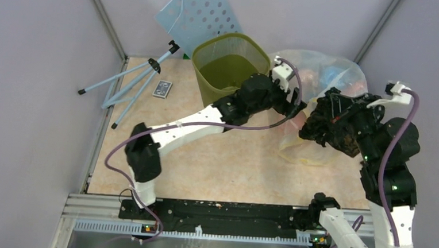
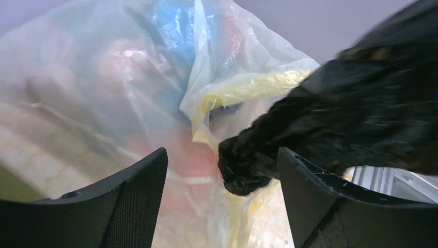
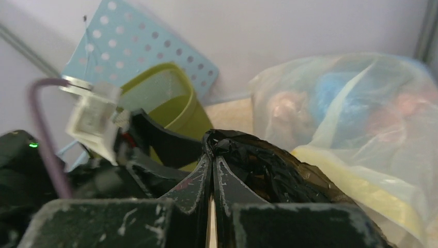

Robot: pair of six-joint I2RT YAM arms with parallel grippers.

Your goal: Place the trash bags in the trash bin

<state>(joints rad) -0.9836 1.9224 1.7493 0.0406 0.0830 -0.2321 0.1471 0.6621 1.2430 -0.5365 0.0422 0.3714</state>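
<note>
Nearest me: the mounting rail (image 1: pixel 217 213), carrying both arm bases.

Far left: a tripod with its legs spread is lying on the table (image 1: pixel 220 164), with a small card (image 1: pixel 162 89) just beside it.

Back: a pale blue perforated board (image 1: pixel 204 11) is leaning against the wall behind the bin (image 1: pixel 204 80). The bin is standing upright and, as far as I am seeing, holding nothing.

Centre: my left gripper (image 2: pixel 222 155) is hovering with its fingers apart. The tip of the black bag (image 1: pixel 329 122) is showing between them, unpinched.

Right: my right gripper (image 3: pixel 212 165) is clamping the bunched black bag, holding it off the table in front of a clear bag (image 1: pixel 319 64) of rubbish.

Progress: the bag is lifted but not yet in the bin. I am judging that the carry across and the release remain.
</note>
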